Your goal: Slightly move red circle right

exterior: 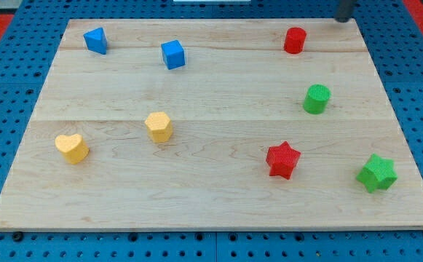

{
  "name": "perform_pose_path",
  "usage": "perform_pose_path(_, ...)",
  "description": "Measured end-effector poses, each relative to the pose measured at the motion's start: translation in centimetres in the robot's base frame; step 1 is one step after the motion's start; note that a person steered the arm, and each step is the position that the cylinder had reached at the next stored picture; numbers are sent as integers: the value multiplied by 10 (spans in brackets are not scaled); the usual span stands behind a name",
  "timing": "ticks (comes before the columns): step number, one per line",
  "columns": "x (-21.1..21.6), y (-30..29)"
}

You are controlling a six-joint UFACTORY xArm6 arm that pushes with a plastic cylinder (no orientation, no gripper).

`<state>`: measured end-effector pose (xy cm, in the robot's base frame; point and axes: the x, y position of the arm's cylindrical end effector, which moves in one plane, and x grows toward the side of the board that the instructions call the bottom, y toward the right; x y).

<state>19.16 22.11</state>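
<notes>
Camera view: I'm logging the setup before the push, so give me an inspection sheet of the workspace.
Surface: wooden board, flat, on a blue pegboard.
Job's things: red circle, upright near the view's top right.
Clutter: two blue blocks, yellow heart, yellow block, green circle, red star, green star.
Hand: none; my tip sits up and right of the red circle, apart.
Cables: nothing seen.
Surroundings: red strips at the top corners.

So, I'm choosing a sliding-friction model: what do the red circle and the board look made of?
The red circle looks like matte plastic, probably 3D-printed: faint ridged layers on its side. The board looks like pale wood with a smooth, low-sheen finish: grain streaks and plank seams show. My tip is up-right of the circle.
</notes>
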Motion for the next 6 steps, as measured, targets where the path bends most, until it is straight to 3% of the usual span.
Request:
perform_pose_path(1,0,-103)
perform_pose_path(2,18,-154)
perform_pose_path(3,53,-111)
perform_pose_path(4,58,-88)
perform_pose_path(5,58,-84)
perform_pose_path(6,101,-89)
